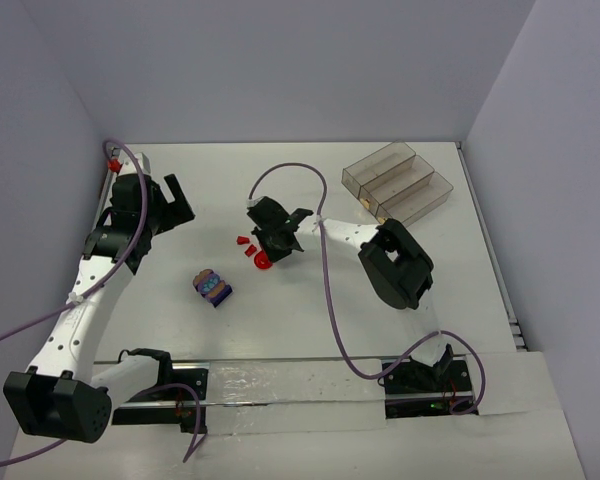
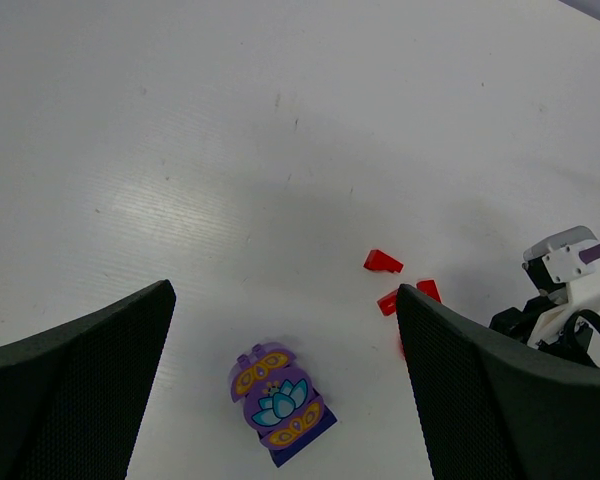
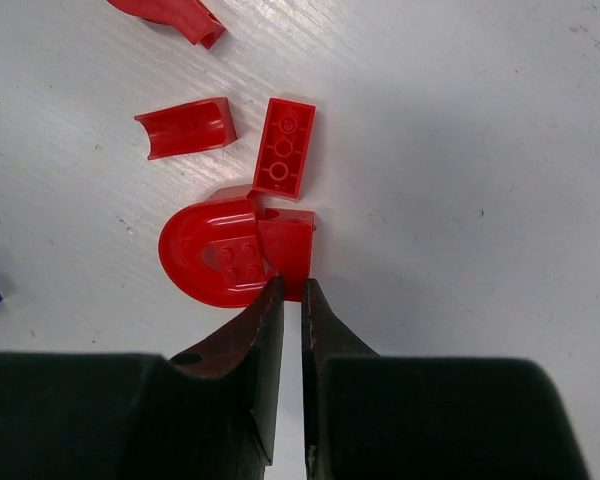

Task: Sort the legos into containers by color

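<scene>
Tray (image 1: 385, 172): clear smoky-grey, three compartments side by side, at the far right of the white table (image 1: 310, 320), well apart from every brick.
Red legos (image 1: 252, 247): small scatter at mid-table, right at the tip of the right gripper.
Red legos, right wrist view: half-round piece (image 3: 212, 262) touching a square brick (image 3: 290, 243) on its right. A studded oblong brick (image 3: 285, 148) lies just beyond those two, with a curved piece (image 3: 187, 127) to its left. One more red piece (image 3: 175, 12) is cut by the top edge.
Purple clump (image 1: 212, 288): nearer the arm bases and left of the reds, apart from them. The left wrist view shows a lotus print with gold trim on its purple face and dark blue below.
Right gripper (image 3: 291, 288): fingers drawn almost together, with only a thin slit showing between them. The tips sit at the near edge of the square brick, by its seam with the half-round piece. That near edge is seen inside the slit.
Left gripper (image 1: 178, 200): jaws spread wide and holding nothing, above the left side of the table and apart from the purple clump.
</scene>
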Motion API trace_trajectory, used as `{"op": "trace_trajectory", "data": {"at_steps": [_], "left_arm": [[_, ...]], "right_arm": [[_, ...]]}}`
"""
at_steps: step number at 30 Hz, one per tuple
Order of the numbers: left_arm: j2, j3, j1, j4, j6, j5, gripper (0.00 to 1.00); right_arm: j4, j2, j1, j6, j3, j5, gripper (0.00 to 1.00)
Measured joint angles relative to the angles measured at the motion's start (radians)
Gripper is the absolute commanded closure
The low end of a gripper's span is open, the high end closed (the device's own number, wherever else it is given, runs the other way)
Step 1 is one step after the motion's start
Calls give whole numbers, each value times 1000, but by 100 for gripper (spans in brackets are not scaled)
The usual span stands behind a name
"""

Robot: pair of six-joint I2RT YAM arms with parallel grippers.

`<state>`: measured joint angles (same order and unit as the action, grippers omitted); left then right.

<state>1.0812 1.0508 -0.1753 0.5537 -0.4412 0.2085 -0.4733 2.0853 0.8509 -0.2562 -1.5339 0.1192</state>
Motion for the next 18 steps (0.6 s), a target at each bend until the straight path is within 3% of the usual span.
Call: {"op": "trace_trajectory", "data": {"at_steps": [10, 18], "left_arm": [[-3, 0, 0, 0, 0, -1, 1], [0, 0, 0, 0, 0, -24, 1]], "right_arm": [[14, -62, -21, -17, 82, 17, 88], [9, -180, -121, -30, 143, 23, 89]]}}
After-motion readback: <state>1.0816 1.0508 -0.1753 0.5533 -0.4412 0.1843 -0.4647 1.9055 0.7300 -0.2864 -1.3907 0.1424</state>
